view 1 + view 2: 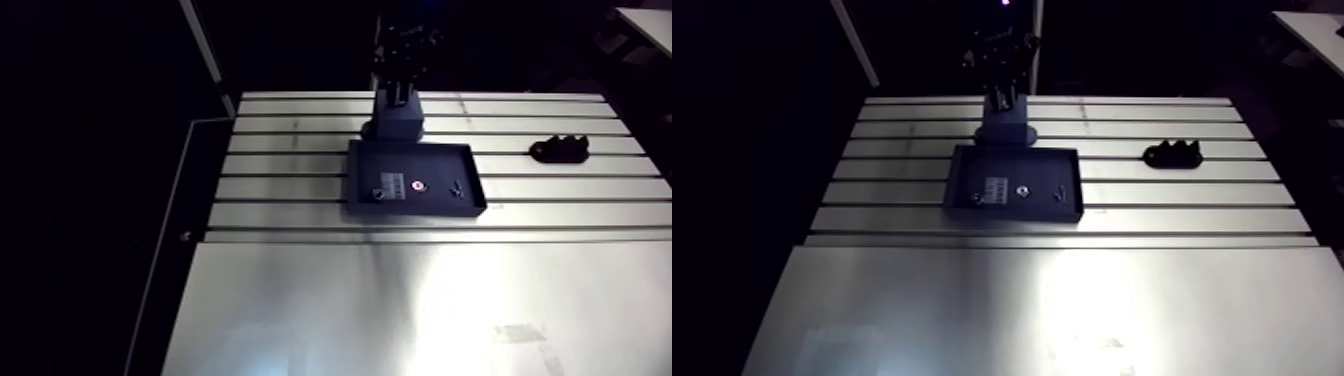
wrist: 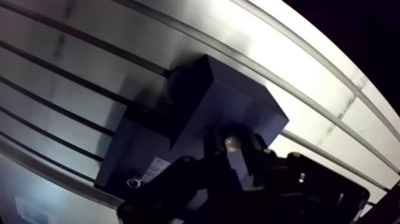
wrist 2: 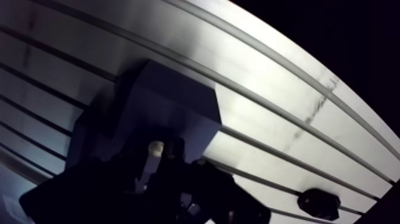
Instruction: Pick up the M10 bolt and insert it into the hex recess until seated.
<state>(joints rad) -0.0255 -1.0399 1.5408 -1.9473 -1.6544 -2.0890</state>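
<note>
The bolt is pinched between the fingers over the block; picking up is judged done, while insertion and seating are left.

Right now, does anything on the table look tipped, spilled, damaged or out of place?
Nothing stands out. The tray sits square to the slots of the table with its small parts inside, the block stands upright behind it, and the gripper holds the bolt over the block. A black piece lies apart on the table.
</note>
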